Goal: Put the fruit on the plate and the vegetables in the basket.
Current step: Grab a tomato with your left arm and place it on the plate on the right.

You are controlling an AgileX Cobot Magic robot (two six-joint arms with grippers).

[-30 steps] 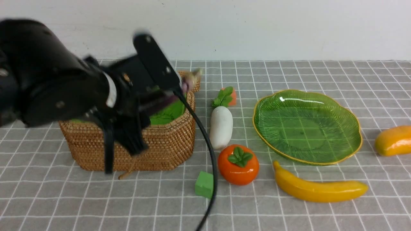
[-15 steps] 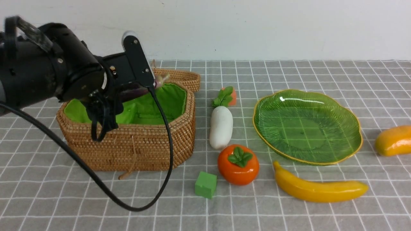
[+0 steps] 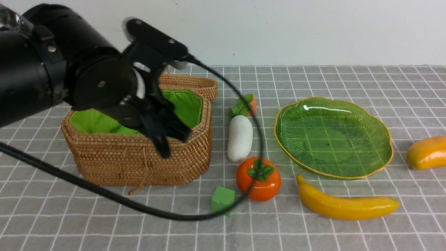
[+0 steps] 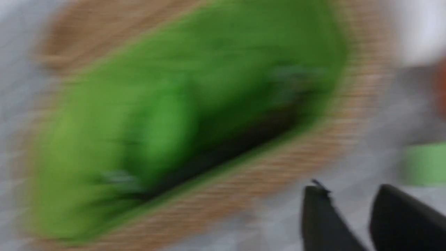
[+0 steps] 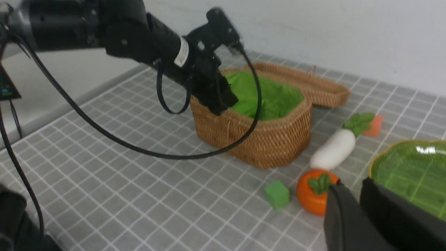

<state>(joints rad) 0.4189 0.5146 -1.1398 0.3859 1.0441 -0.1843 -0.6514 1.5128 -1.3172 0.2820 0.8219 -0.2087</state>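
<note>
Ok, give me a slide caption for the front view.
Left arm's fingers over tan woven wicker basket; white radish, orange persimmon, yellow banana await sorting.

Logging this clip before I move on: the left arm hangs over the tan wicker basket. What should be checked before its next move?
1. Left gripper empty: ok, nothing between its fingers.
2. Contents of the tan woven wicker basket: cannot tell; the wrist view shows only a blurred dark streak on the green lining.
3. White radish with green leaves reachable: ok, it lies on the grey checked cloth beside the basket.
4. Translucent green leaf-shaped plate free: ok, nothing on it.
5. Right gripper empty: ok.
</note>
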